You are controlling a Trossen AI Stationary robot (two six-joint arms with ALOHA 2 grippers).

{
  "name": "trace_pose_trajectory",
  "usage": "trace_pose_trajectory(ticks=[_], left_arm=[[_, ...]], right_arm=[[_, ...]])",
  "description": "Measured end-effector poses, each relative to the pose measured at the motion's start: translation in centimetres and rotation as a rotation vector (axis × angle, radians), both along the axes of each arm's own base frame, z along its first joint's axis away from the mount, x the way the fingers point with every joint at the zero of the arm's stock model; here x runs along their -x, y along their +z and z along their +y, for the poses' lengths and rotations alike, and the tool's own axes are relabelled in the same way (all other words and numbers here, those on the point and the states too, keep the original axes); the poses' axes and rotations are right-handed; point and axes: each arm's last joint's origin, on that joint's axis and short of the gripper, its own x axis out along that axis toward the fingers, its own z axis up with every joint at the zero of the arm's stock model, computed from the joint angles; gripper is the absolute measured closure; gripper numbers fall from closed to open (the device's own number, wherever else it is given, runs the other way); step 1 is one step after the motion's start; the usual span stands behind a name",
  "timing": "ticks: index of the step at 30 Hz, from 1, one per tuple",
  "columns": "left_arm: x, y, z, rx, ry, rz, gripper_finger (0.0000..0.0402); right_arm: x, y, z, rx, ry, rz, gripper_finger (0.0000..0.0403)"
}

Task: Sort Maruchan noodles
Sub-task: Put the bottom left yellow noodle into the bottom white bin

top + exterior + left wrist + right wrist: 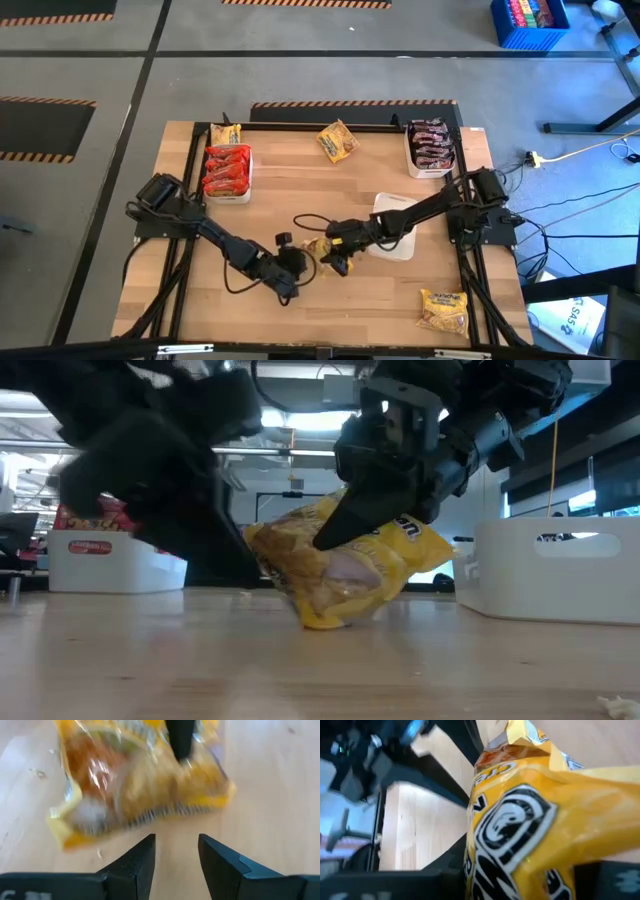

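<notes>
High view first: the right gripper (338, 256) is down at mid-table with a yellow packet (322, 248) pinched in its fingers, and the low view confirms it — the dark fingers are clamped on the upper part of that packet while its lower corner touches the wood, so it is tipped up on edge rather than lying flat. Right beside it, on the far side of the packet from the right arm's base, sits the left gripper (291, 268), fingers parted with clear daylight between them in its own wrist view, the packet just ahead of the tips and not touched. So the step in hand looks like a pick, maybe a pass between arms; I can't call which. Behind the right gripper, toward its own shoulder, waits an empty white tray (395, 226), the likely home for yellows, judging by the red packets (227, 170) filling one tray and the dark packets (431, 144) filling another along the far edge. Three more yellows lie loose, two at the far edge (338, 141) and one at the near right corner (444, 310). Next move, I'd say: lift clear of the wood, swing back over the empty tray, release low, with the left arm keeping out of the way.
</notes>
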Motion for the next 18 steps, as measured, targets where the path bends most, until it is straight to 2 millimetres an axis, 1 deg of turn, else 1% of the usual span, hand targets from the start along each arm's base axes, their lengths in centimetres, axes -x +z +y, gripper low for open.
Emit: trace_pose_trajectory(ticks=[3, 6, 10, 14, 18], left_arm=[[1.0, 0.3, -0.6, -0.01, -0.034, 0.05, 0.0258], [1.5, 0.4, -1.5, -0.012, -0.07, 0.046, 0.0258], [2.0, 0.4, -2.3, -0.013, -0.097, 0.045, 0.0258], [2.0, 0.4, -2.3, -0.017, -0.096, 0.041, 0.0258], [1.9, 0.4, -2.2, -0.017, -0.09, 0.04, 0.0258]], right_arm=[[0.5, 1.4, -0.1, 0.033, 0.015, -0.009, 0.028], [1.5, 3.2, -0.5, 0.112, 0.006, 0.0, 0.0274], [3.2, 6.4, -1.0, 0.197, 0.007, -0.022, 0.0285], [5.7, 9.2, -1.7, 0.292, 0.015, 0.004, 0.0289], [8.7, 11.4, -2.7, 0.392, -0.035, 0.068, 0.028]])
